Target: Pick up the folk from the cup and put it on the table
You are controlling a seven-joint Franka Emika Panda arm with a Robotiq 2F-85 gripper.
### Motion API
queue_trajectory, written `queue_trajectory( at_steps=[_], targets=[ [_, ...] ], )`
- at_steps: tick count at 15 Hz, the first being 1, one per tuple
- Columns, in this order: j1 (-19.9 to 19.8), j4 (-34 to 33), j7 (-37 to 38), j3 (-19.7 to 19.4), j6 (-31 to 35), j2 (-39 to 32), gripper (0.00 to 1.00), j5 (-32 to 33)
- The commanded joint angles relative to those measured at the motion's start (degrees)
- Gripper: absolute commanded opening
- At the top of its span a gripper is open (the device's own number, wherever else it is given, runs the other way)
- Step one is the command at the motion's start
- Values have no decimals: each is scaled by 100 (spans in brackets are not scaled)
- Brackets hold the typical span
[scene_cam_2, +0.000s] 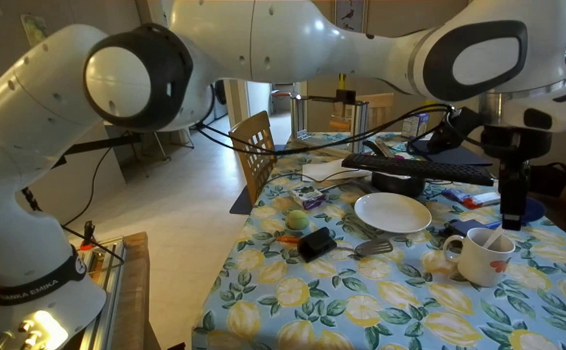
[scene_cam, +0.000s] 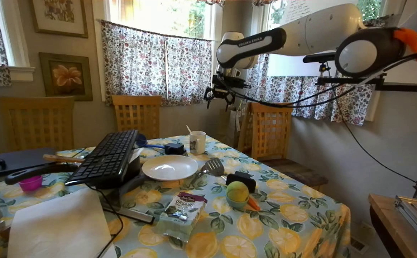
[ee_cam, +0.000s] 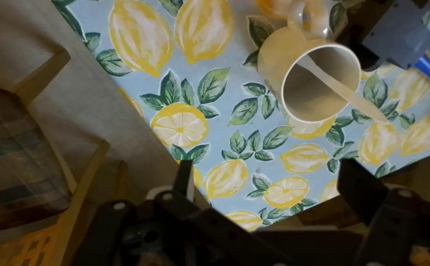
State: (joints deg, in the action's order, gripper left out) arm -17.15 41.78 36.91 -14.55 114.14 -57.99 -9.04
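The pale utensil (ee_cam: 348, 95) leans in the cup (scene_cam_2: 477, 265), its upper end projecting past the rim. Its lower end is hidden behind the cup wall; whether it is a fork cannot be confirmed. The cup stands upright on the table (scene_cam_2: 399, 311).

The gripper (ee_cam: 266, 166) has its jaws spread wide; its body is cut off by the lower edge of the wrist view. In an exterior view it shows side-on, one finger (scene_cam_2: 511, 209) overlapping the utensil's tip; contact cannot be judged from that angle.

A keyboard (scene_cam: 104, 157) conceals much of a dark pot (scene_cam_2: 397, 184). A black block (scene_cam_2: 314, 245) masks part of a slotted spatula (scene_cam_2: 373, 248); whether the orange piece (scene_cam_2: 288, 239) nearby belongs to it cannot be told. A chair (ee_cam: 12, 159) is cut off at the wrist view's left edge.

Markings: the arm (scene_cam: 319, 32) reads FRANKA EMIKA; a dark band (scene_cam_2: 40, 286) at its base repeats the name, first letter unclear. A packet (scene_cam: 185, 211) reads ORGANIC, final letter indistinct; finer lettering is illegible. The cup bears a red heart-shaped print. Writing on a sheet (scene_cam: 294, 10) behind the arm is too small to read.
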Motion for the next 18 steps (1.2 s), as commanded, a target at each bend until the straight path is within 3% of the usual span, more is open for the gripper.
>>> queue_trajectory(
  at_steps=[1,4,6,8,9,14,18],
  targets=[
    [241,-1175,-94,-299,-462,-774,100,627],
    [312,-1422,-421,-98,-470,-936,100,1153],
    [212,-1646,-888,244,-456,-1014,100,960],
    [118,-1370,-1302,577,-357,-791,100,492],
    [318,-1137,-890,257,-259,-759,100,815],
    [172,-1218,-1178,512,-259,-752,100,648],
    [423,-1352,-1368,154,538,-1095,100,1150]
  ],
)
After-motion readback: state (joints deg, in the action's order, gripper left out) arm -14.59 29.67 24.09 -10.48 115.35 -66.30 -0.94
